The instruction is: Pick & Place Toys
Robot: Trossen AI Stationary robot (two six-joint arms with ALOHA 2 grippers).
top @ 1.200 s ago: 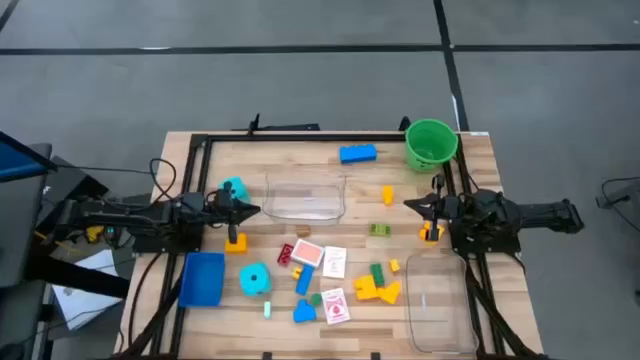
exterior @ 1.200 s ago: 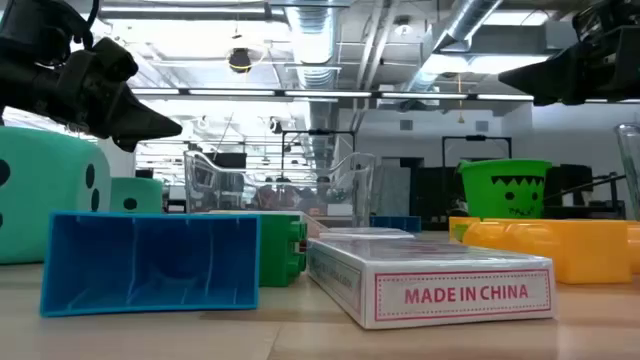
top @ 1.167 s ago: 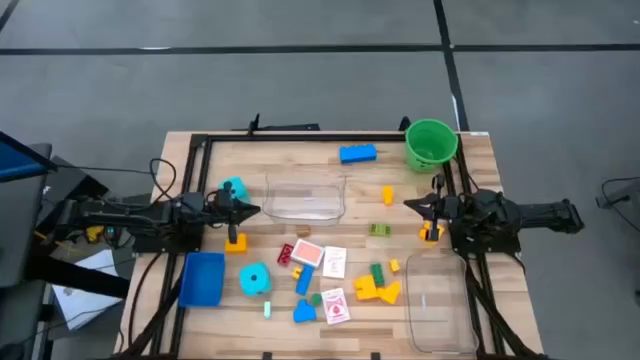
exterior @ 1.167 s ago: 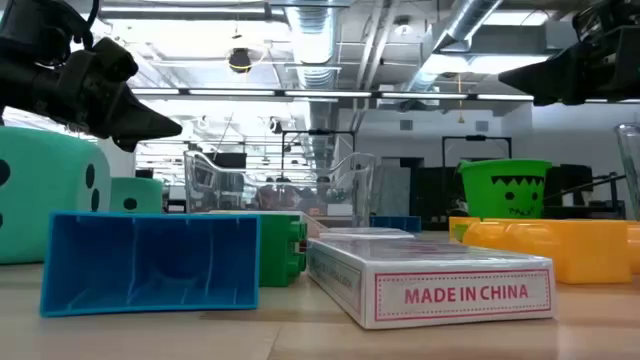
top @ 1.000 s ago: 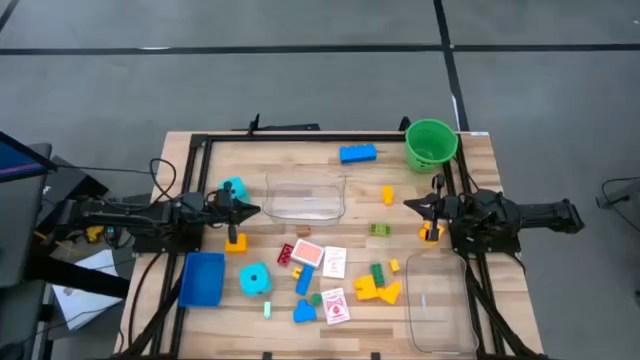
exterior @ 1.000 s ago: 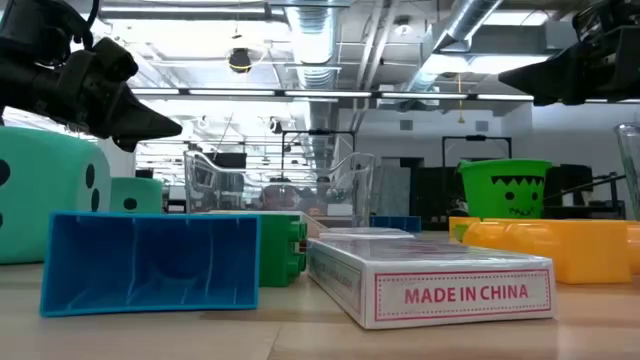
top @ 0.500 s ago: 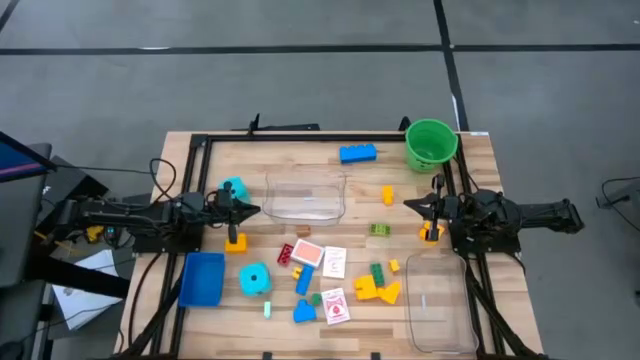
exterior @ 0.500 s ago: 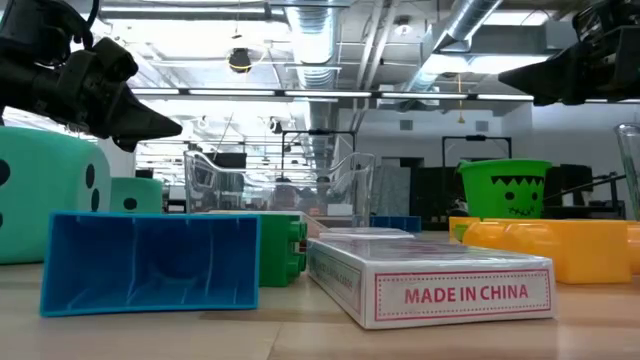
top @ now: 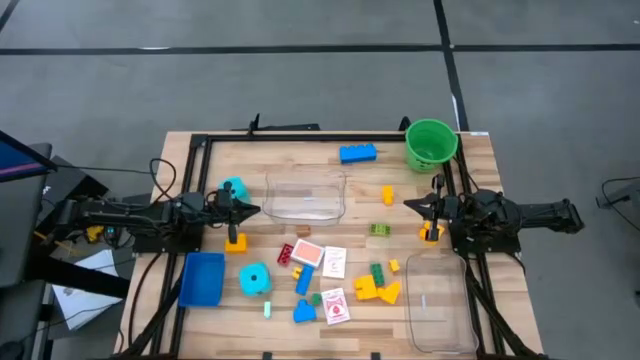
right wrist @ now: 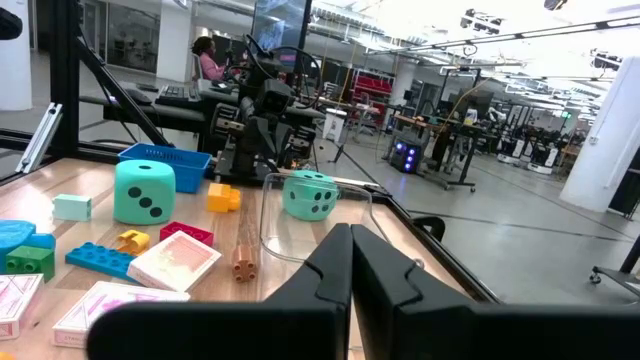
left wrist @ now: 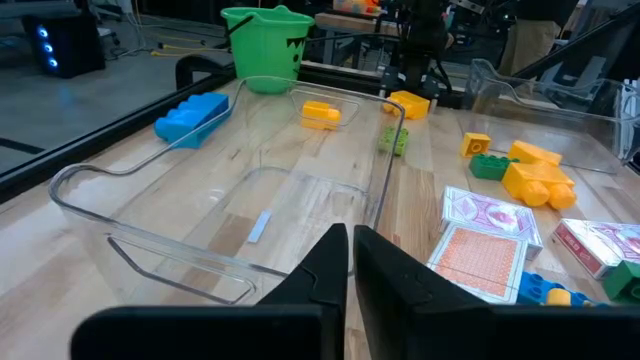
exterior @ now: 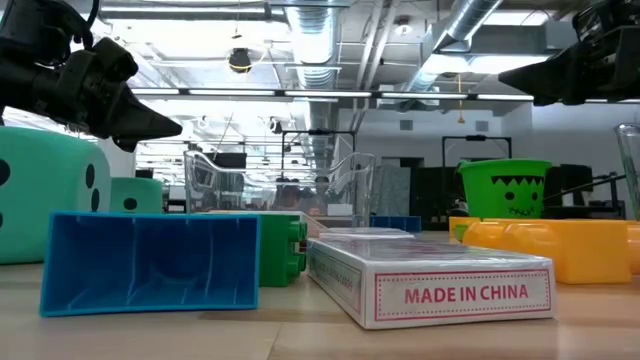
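Note:
The toys lie scattered on the wooden table [top: 480, 160]. There is a blue brick [top: 358, 153] at the far side, a teal die [top: 233, 188] at the left and a second die [top: 255, 279] nearer. Picture cards [top: 333, 262], yellow bricks [top: 378, 290], a green brick [top: 377, 273] and a blue brick [top: 305, 312] sit in the near middle. My left gripper [top: 255, 209] hovers shut at the left, pointing at a clear tub [top: 306, 197]. At the right my right gripper [top: 408, 204] hovers shut, holding nothing.
A green bucket [top: 431, 143] stands at the far right corner. A blue tray [top: 202, 279] lies near left and a second clear tub [top: 437, 300] near right. A black frame [top: 300, 136] runs round the table. A person [right wrist: 210, 58] sits in the room beyond.

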